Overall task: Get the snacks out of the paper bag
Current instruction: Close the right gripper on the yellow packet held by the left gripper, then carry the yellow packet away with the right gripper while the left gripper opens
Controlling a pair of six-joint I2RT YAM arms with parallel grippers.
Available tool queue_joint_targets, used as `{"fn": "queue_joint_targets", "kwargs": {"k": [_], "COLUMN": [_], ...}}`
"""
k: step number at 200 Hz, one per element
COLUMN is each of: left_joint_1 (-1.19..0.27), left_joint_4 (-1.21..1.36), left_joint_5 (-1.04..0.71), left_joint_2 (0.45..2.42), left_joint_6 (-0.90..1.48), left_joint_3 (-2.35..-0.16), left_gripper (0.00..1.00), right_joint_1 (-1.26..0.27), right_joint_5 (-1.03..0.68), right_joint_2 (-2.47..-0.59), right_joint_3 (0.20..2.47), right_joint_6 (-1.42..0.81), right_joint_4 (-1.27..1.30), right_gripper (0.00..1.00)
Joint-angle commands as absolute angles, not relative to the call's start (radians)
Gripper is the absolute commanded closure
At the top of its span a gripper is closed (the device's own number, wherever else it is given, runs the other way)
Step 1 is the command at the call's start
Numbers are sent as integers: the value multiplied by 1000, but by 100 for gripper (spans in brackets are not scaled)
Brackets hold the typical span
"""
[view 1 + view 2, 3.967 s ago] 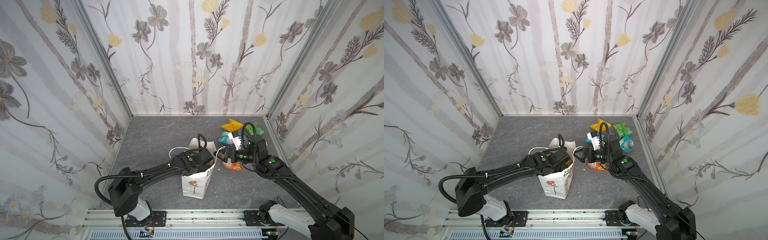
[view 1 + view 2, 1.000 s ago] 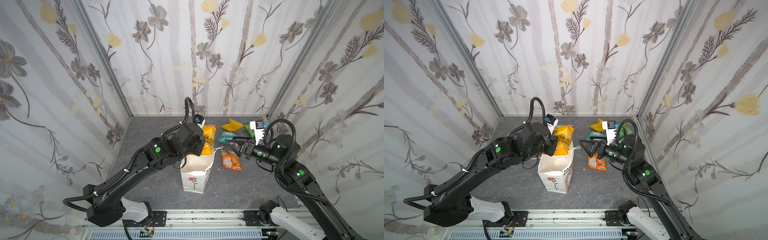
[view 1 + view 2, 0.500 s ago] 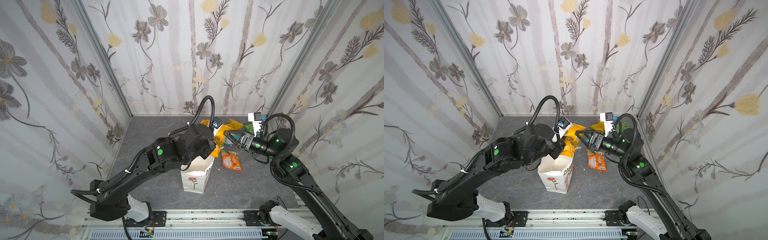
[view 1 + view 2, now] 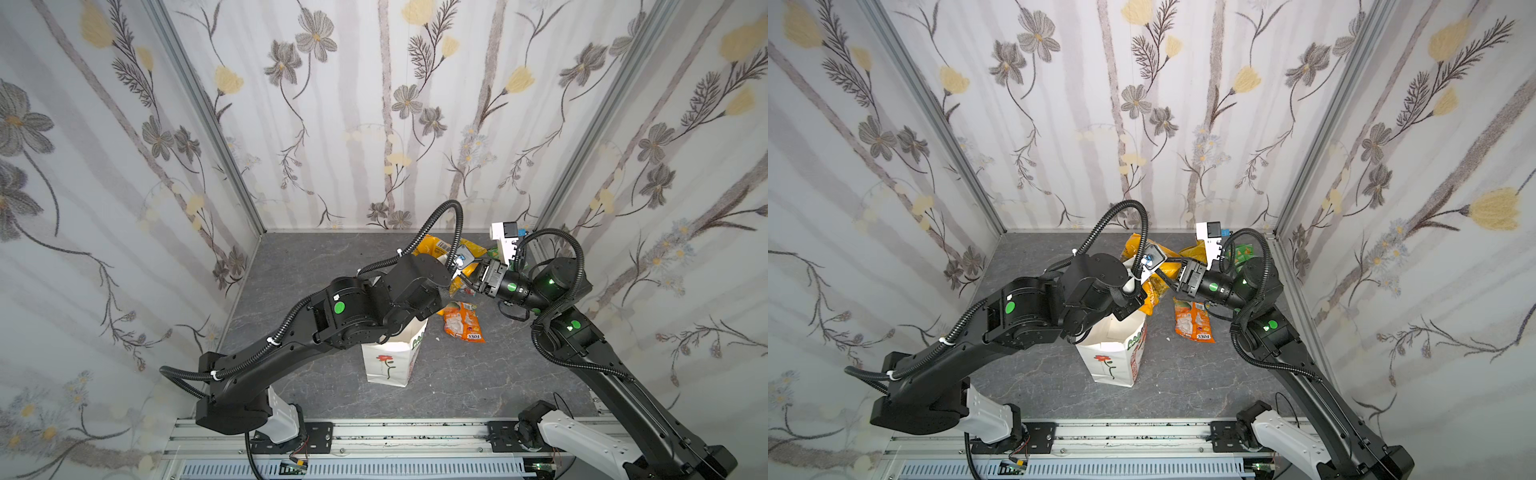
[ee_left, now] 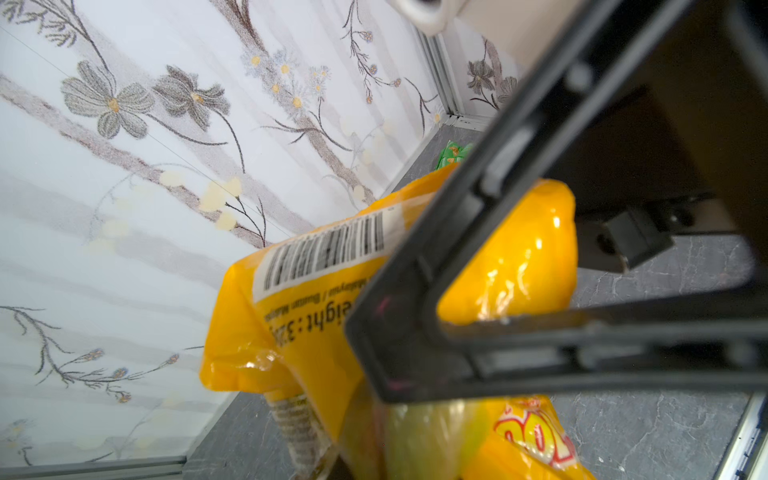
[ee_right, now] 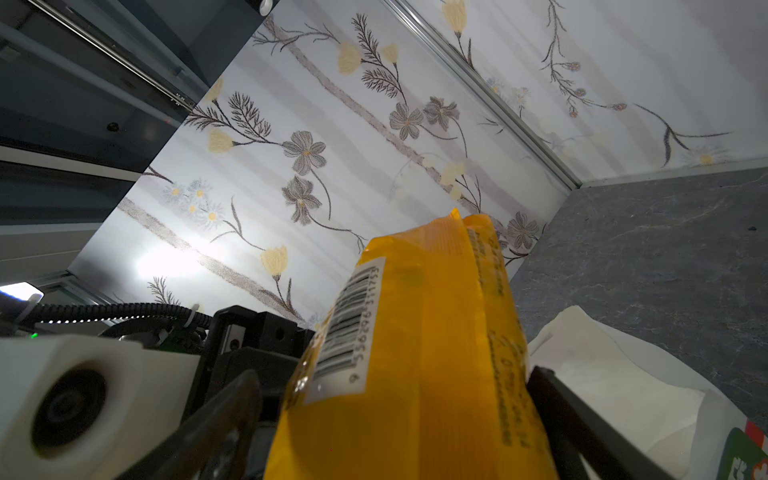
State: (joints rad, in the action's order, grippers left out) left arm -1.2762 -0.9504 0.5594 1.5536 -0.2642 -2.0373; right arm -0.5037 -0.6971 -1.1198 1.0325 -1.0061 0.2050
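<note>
The white paper bag (image 4: 390, 361) (image 4: 1113, 361) stands upright mid-floor, its red flower facing the front. My left gripper (image 4: 451, 291) (image 4: 1138, 301) is shut on the lower end of a yellow snack packet (image 4: 432, 245) (image 4: 1150, 291) (image 5: 316, 332) (image 6: 415, 353), held up just behind the bag's mouth. My right gripper (image 4: 467, 276) (image 4: 1165, 272) (image 6: 395, 436) is open, one finger on each side of that packet. Its black fingers (image 5: 540, 353) frame the packet in the left wrist view. My left gripper's own jaws are mostly hidden by the packet.
An orange packet (image 4: 463, 322) (image 4: 1194, 322) lies flat on the floor right of the bag. Another yellow packet (image 4: 473, 247) (image 4: 1192, 251) and a green one (image 4: 1241, 251) (image 5: 451, 153) lie at the back right corner. Floral walls enclose three sides.
My left arm has lifted the yellow packet out of the bag. My right gripper has risen and now straddles the packet.
</note>
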Motion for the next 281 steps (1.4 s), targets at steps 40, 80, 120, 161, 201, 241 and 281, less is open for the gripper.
{"fn": "queue_joint_targets", "kwargs": {"k": [40, 80, 120, 161, 201, 241, 281], "left_joint_1": [-1312, -1320, -1334, -1358, -1384, -1394, -1393], "left_joint_4": [-863, -842, -813, -755, -666, -583, -540], "left_joint_5": [664, 677, 690, 698, 659, 592, 555], "left_joint_2": [1609, 1605, 1585, 1540, 1449, 1309, 1141], "left_joint_6": [-346, -348, -359, -374, -363, -302, -210], "left_joint_3": [-2088, -2083, -2065, -2028, -1955, -1821, -1671], "left_gripper": [100, 88, 68, 49, 32, 19, 4], "right_joint_1": [-509, -509, -509, -506, -488, -415, -245], "right_joint_5": [-725, -706, -677, -655, -635, -637, -658], "right_joint_2": [-1113, -1111, -1105, -1107, -1121, -1123, -1082], "right_joint_3": [1025, 1022, 1025, 1046, 1102, 1149, 1122], "right_joint_6": [-1047, -1061, -1069, -1078, -1082, -1105, -1152], "right_joint_4": [315, 342, 369, 391, 403, 415, 419], "right_gripper": [21, 42, 62, 78, 88, 90, 91]}}
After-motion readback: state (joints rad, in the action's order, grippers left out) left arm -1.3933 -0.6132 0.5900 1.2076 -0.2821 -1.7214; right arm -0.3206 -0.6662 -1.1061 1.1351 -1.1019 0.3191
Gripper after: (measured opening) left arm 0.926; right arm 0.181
